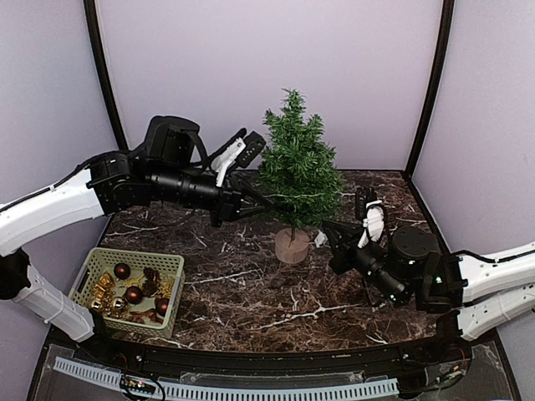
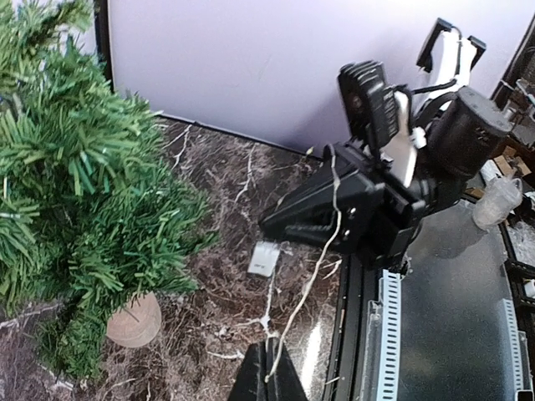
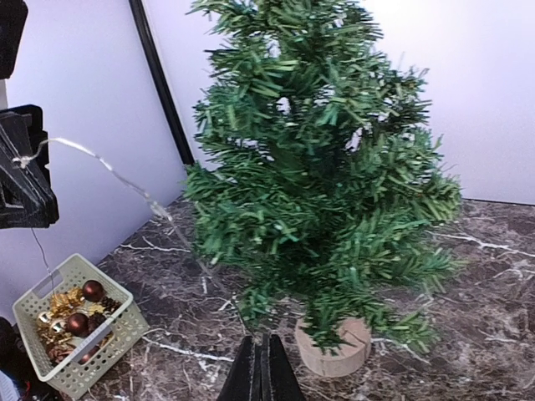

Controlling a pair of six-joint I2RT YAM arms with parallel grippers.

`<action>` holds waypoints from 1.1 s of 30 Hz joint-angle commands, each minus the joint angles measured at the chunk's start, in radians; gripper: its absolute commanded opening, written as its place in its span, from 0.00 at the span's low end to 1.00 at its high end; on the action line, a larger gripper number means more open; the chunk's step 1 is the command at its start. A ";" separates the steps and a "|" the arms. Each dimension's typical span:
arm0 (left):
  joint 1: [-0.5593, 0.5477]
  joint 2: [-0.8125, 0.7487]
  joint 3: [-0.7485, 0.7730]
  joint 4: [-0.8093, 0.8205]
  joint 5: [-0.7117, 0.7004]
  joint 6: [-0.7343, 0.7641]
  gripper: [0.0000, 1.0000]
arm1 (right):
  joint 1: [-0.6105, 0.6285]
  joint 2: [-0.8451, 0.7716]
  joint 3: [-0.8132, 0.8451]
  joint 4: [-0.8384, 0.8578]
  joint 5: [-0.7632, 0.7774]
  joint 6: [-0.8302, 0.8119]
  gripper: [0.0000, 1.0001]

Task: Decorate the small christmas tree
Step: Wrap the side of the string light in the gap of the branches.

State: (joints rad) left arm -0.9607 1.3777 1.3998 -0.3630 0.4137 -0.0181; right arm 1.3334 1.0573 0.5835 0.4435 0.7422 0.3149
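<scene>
- Dark marbled table [image 1: 251,292] fills the cell. At its near left corner sits a pale green basket [image 1: 92,259], which holds brown baubles [image 1: 134,294] and gold trinkets. As far as I can see, none of them has been taken to the branches.
- Near the right edge, the right gripper [image 3: 262,355] reaches in low towards the trunk. Its claw is pressed together, and a thin light wire [image 2: 324,251] runs down to its tips, so I judge that it is pinching that strand.
- A small white tag [image 2: 263,259] hangs in the air at the right gripper's fingertips.
- Past the middle of the table stands the small christmas tree [image 1: 294,171], upright on its wooden base and well apart from the basket. No bauble shows on the green from any view.
- The left gripper [image 2: 269,368] hangs beside the tree on its left flank. Its fingers are closed tight on the other stretch of the same wire, which spans between the two claws across the front of the tree.
- I cannot tell whether any of the wire already rests in the needles.
- My judgement is that the task is at an early stage: the wire has yet to be draped round the tree, and every ornament is left to hang.
- Plain lilac walls [image 1: 267,58] close the back.
</scene>
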 commanded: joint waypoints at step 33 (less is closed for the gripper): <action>0.123 0.241 -0.183 0.260 -0.128 -0.226 0.00 | -0.252 0.035 0.075 -0.304 -0.262 0.176 0.00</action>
State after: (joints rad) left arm -0.8394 1.6192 1.2312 -0.1268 0.2714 -0.2382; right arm 1.0843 1.1427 0.6304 0.1577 0.5812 0.4549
